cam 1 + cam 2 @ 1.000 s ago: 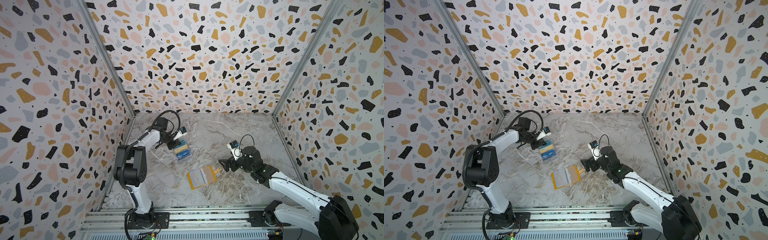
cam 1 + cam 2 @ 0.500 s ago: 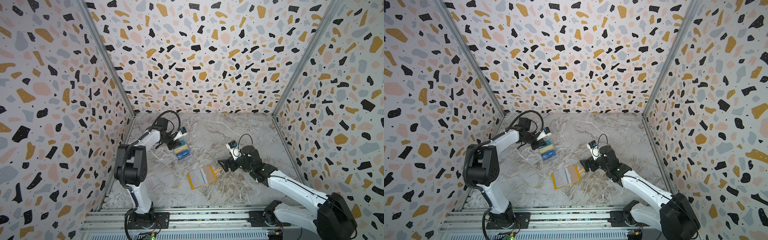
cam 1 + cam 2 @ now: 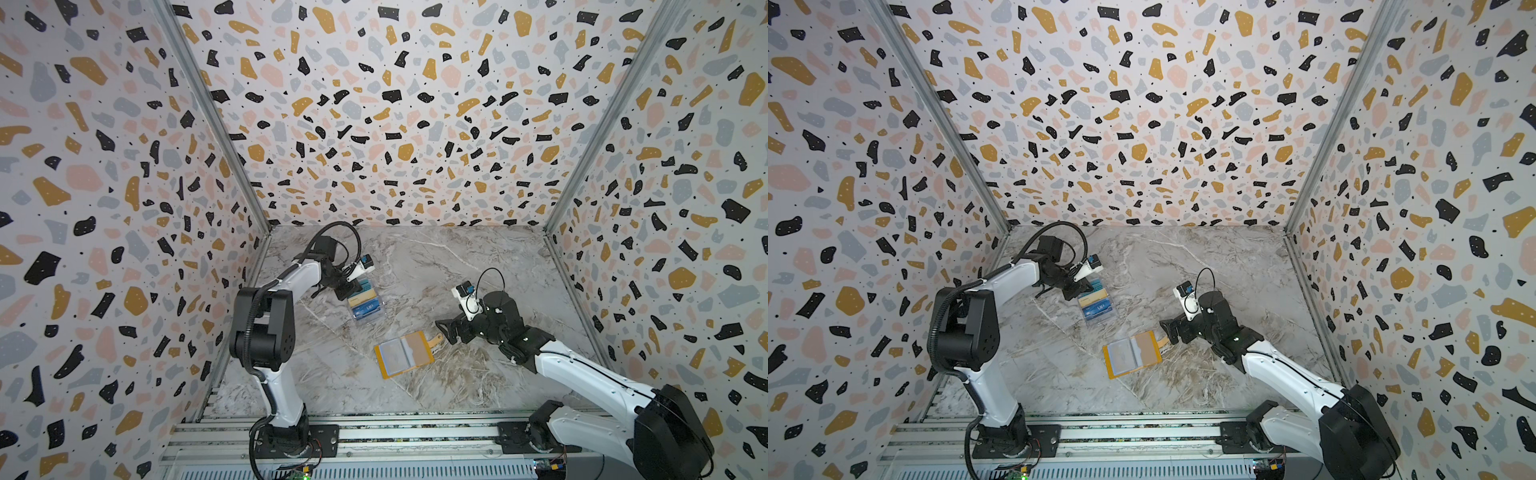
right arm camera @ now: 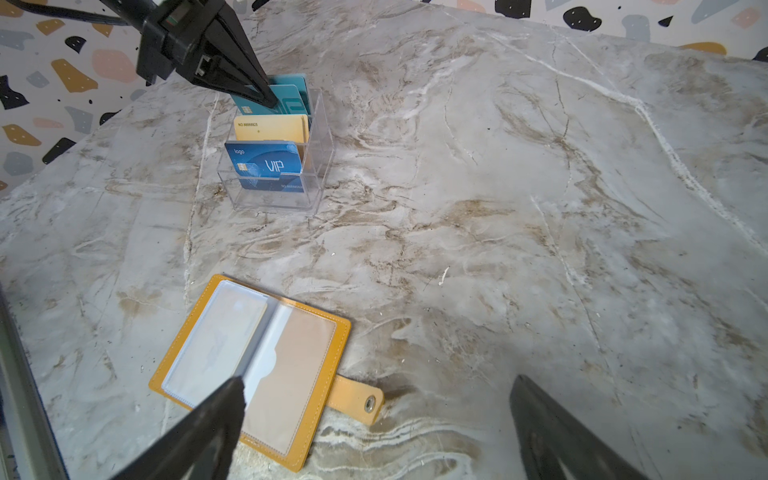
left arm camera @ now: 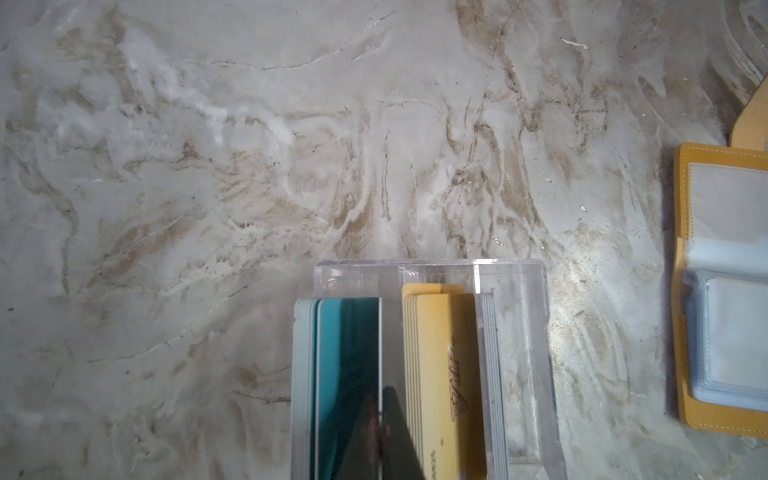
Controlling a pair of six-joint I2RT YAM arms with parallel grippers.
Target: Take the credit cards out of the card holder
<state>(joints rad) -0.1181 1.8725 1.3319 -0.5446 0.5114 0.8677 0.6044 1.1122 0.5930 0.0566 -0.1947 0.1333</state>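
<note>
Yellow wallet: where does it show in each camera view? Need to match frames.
In a top view: yellow wallet lies open on the marble, lower centre.
In a top view: same spot, slightly left of centre.
Left wrist: cut off at the picture's right edge.
Right wrist: lower left of the picture, snap strap out.
Shared landmark: clear acrylic card holder, visible in all four views.

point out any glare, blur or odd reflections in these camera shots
Left wrist view: the teal card has a dark mirror sheen and a bright patch lies on the table. Right wrist view: the right claw is a pair of soft, unfocused wedges; the wallet sleeves are washed pale. In both top views light is even, walls splay outward.
</note>
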